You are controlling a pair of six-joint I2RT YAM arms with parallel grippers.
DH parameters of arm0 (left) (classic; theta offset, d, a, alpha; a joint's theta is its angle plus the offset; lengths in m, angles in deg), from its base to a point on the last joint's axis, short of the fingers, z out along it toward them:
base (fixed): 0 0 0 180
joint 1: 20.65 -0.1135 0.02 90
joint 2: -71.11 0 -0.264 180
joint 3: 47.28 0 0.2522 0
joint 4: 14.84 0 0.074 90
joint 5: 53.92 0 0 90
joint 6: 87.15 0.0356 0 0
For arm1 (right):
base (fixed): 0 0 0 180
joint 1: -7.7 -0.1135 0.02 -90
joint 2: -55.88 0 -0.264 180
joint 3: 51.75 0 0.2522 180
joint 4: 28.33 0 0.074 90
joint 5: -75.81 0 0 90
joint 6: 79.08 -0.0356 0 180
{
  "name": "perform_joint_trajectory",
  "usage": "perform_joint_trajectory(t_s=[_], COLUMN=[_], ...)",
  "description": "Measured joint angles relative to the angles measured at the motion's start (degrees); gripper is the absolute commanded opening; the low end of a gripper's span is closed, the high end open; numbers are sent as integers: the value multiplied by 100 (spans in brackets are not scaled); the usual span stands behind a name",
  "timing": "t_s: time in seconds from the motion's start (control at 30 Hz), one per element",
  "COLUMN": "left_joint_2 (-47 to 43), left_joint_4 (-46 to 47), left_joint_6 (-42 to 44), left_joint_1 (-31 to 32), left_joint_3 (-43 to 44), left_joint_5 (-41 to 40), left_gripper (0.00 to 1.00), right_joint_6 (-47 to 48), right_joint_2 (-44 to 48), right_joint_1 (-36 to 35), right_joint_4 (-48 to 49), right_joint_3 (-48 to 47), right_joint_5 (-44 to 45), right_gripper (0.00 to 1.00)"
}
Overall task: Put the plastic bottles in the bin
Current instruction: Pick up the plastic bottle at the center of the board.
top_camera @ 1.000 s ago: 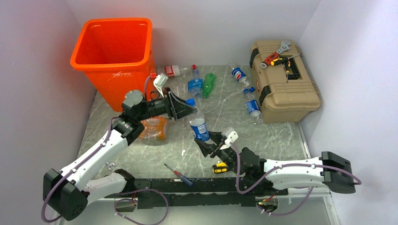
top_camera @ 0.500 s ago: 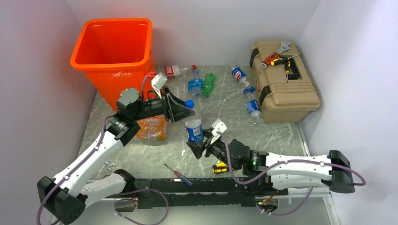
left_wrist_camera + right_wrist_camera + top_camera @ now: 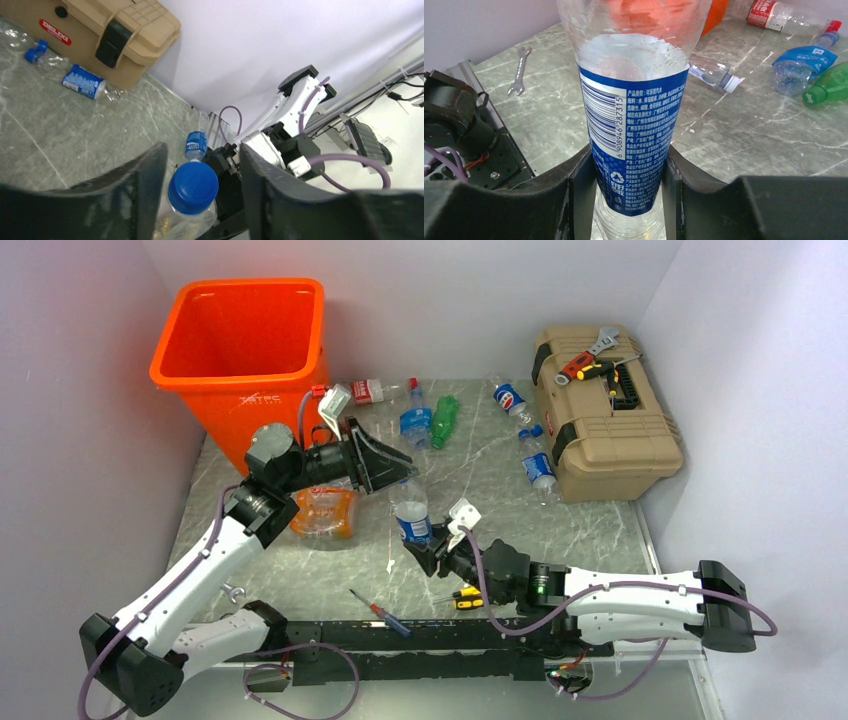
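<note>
Handover nears: the right gripper (image 3: 428, 552) has re-clamped low on the blue-labelled bottle (image 3: 412, 520), and the left gripper (image 3: 403, 474), jaws newly parted, straddles its blue cap (image 3: 193, 181), likely bound for the far-left bin (image 3: 240, 400).

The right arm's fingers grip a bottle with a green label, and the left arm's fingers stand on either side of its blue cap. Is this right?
Not quite: the bottle's label is blue, not green, as the right wrist view shows. The right fingers do grip it, and the left fingers do flank its blue cap.
</note>
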Motion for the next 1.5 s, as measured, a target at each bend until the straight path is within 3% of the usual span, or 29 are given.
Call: perform_joint_trajectory(t_s=[0.07, 0.23, 0.33, 0.63, 0.87, 0.97, 1.13, 1.17, 1.2, 1.23, 1.3, 1.33, 1.37, 1.5], left_joint_2=[98, 269, 293, 278, 275, 275, 275, 273, 267, 264, 264, 264, 264, 267], left_joint_4=[9, 15, -57, -168, -540, -861, -1036, -1049, -1078, -1113, -1165, -1189, -1231, -1893], left_joint_6=[-85, -184, -192, -114, 251, 557, 1180, 1226, 1244, 1257, 1298, 1329, 1346, 1561], left_joint_1=[0, 2, 15, 66, 223, 372, 448, 457, 470, 479, 490, 490, 490, 509], left_joint_3=[129, 203, 201, 201, 210, 291, 393, 396, 396, 402, 426, 433, 457, 863], left_joint_5=[-28, -28, -31, -42, -87, -227, -487, -507, -546, -566, -610, -649, -695, -986], left_gripper=[49, 66, 68, 52, 59, 47, 2, 0, 0, 0, 0, 0, 0, 0], right_joint_6=[57, 149, 190, 236, 227, 201, 39, 13, 0, -22, -81, -122, -160, -256], right_joint_2=[13, 55, 120, 39, -136, -136, -107, -103, -103, -103, -103, -103, -103, -103], right_joint_1=[0, 0, 0, 0, 0, 0, -22, -17, -15, -15, -15, -15, -15, -13], right_joint_4=[70, 343, 599, 1121, 1176, 1143, 1071, 1047, 1029, 1014, 984, 914, 811, 291], right_joint_3=[66, 168, 286, 514, 494, 446, 439, 439, 439, 439, 433, 402, 348, -11], right_joint_5=[11, 70, 184, 374, 391, 391, 374, 372, 369, 363, 352, 350, 350, 411], right_gripper=[28, 27, 26, 25, 25, 25, 26, 27, 31, 43, 72, 93, 99, 100])
